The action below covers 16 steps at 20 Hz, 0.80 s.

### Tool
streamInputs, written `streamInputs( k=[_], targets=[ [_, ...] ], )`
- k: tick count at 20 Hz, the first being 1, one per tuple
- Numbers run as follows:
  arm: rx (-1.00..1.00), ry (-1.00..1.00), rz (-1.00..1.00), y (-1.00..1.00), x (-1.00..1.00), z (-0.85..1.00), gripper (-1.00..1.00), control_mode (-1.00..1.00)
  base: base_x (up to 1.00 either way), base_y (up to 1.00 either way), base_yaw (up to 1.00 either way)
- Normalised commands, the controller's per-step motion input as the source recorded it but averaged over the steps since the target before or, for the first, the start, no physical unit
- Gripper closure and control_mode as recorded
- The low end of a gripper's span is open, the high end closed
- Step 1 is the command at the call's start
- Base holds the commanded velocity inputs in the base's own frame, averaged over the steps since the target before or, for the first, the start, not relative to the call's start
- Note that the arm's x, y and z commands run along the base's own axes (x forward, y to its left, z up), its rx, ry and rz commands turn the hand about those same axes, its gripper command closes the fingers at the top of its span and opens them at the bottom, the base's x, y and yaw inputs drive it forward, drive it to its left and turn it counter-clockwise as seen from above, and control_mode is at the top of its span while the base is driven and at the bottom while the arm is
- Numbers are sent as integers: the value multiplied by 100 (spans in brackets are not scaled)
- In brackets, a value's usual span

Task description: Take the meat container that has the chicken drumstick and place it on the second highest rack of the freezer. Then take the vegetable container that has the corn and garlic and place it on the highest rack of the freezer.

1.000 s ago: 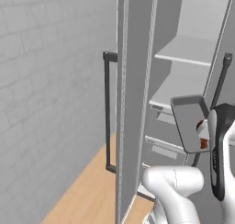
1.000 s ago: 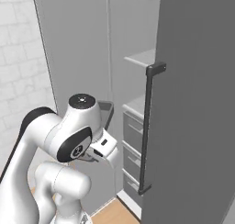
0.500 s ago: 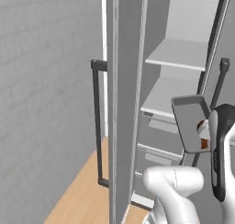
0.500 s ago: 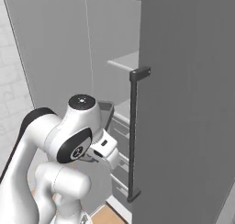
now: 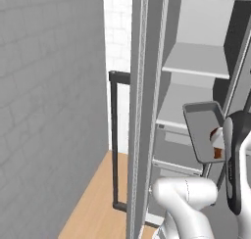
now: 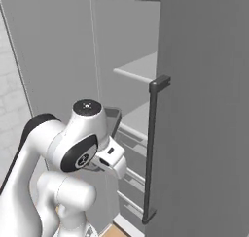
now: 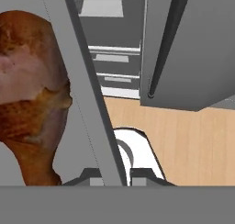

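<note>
The meat container [image 5: 202, 128], a dark grey tray, is held roughly level in front of the open freezer [image 5: 196, 86]. The reddish-brown chicken drumstick [image 5: 215, 146] lies in it and looms large at the left of the hand view [image 7: 32, 90]. My gripper [image 7: 114, 175] is shut on the tray's rim, which runs as a grey bar between the fingertips. Two pale shelf boards show inside, an upper one [image 5: 196, 59] and a lower one [image 5: 179, 106]. Which is the highest rack I cannot tell, as the cabinet's top is cut off. The tray's edge [image 6: 115, 118] peeks from behind my arm.
An open door stands edge-on [image 5: 142, 110] with a dark bar handle [image 5: 113, 140]. A second door with its handle [image 6: 152, 148] is close on the right. Grey drawers [image 5: 171, 157] sit below the shelves. A grey wall [image 5: 49, 110] is at the left, above the wood floor [image 5: 95, 203].
The whole picture has shifted, so the base has driven; the freezer's inside now shows closer and more head-on. The tray stays in my gripper at the same place relative to the arm.
</note>
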Motion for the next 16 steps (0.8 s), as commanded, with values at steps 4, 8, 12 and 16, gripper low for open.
streamInputs(
  k=[4, 8, 12, 16],
  targets=[
    [0, 0, 0, 0, 0, 0, 100, 100, 32, 17, -17],
    [0, 0, 0, 0, 0, 0, 100, 100, 25, 1, -15],
    [0, 0, 0, 0, 0, 0, 100, 100, 13, 0, -10],
    [0, 0, 0, 0, 0, 0, 100, 100, 0, -12, -2]
  ],
)
